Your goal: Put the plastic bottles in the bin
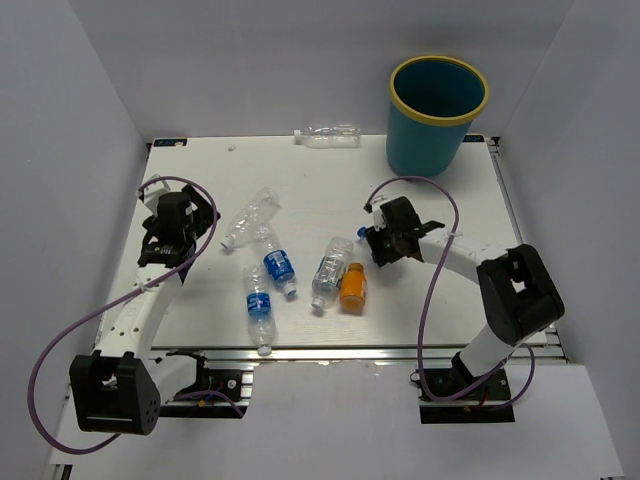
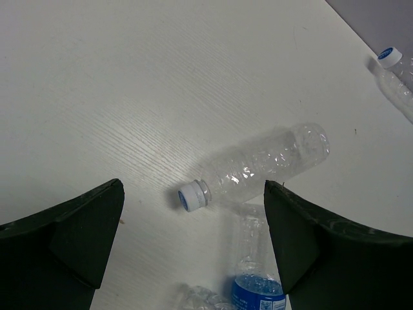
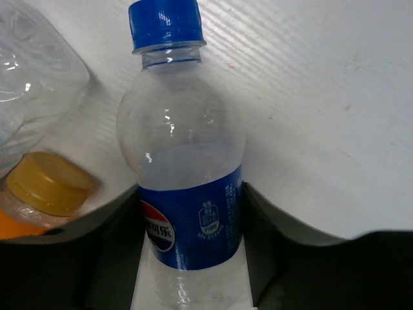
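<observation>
Right gripper [image 3: 191, 194] squeezing blue-cap bottle [image 3: 181, 129], one finger pressing each side of its blue label. Cap pointing away from gripper. Bottle sitting low at table [image 1: 310, 190], near middle; cannot tell if touching.

Orange bottle [image 1: 352, 286] and clear bottle [image 1: 330, 270] lying just beside.

Left gripper [image 2: 192, 194] hanging over left side, fingers wide apart, holding nothing. Empty bottle [image 2: 258, 165] lying to the right of it.

Far bottle [image 1: 330, 135] lying at back edge.

Bin [image 1: 425, 145] standing upright at far right corner, well apart from gripped bottle.

Bottles [image 1: 258, 215] clr glossy plastic; table [image 1: 330, 190] matt wht woodgrain; bin [image 1: 425, 145] smooth plastic.
</observation>
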`<state>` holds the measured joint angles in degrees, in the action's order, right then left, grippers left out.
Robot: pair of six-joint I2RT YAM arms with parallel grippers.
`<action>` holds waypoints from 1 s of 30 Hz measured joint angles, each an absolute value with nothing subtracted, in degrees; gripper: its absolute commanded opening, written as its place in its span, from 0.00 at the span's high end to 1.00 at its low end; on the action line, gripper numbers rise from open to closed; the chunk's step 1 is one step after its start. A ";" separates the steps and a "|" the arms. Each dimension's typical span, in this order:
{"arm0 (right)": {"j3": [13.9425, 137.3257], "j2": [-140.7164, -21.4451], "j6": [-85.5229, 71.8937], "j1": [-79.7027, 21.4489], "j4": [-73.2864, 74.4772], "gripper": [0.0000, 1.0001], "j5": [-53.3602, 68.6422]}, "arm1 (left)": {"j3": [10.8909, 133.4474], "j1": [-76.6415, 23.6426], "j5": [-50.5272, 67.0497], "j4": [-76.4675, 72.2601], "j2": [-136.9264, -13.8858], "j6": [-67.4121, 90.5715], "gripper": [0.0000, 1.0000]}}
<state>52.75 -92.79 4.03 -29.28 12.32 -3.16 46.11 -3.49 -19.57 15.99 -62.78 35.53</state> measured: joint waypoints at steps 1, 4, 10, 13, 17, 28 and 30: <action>52.95 -92.51 3.79 -29.28 12.49 0.65 -4.08 | 46.11 -3.49 -19.75 16.01 -62.78 35.53 0.02; 54.08 -91.22 1.98 -29.15 13.89 0.72 -6.26 | 46.09 -3.49 -20.23 15.97 -62.78 35.51 0.02; 63.83 -88.25 1.98 -28.14 16.78 0.74 -8.36 | 45.82 -3.49 -20.14 15.75 -63.48 35.57 0.02; 72.16 -86.76 2.26 -25.67 15.33 0.72 -6.83 | 45.84 -3.49 -18.76 15.22 -66.02 35.57 0.02; 87.44 -89.01 1.45 -18.06 12.73 0.74 -3.22 | 45.84 -3.49 -15.79 14.98 -70.59 35.46 0.02; 131.44 -120.46 -4.16 -5.87 9.02 0.11 -4.58 | 45.84 -3.49 -13.50 14.50 -69.84 34.48 0.02; 129.97 -122.32 -4.45 -5.48 9.58 0.11 -4.34 | 45.84 -3.49 -13.39 14.50 -69.54 34.24 0.02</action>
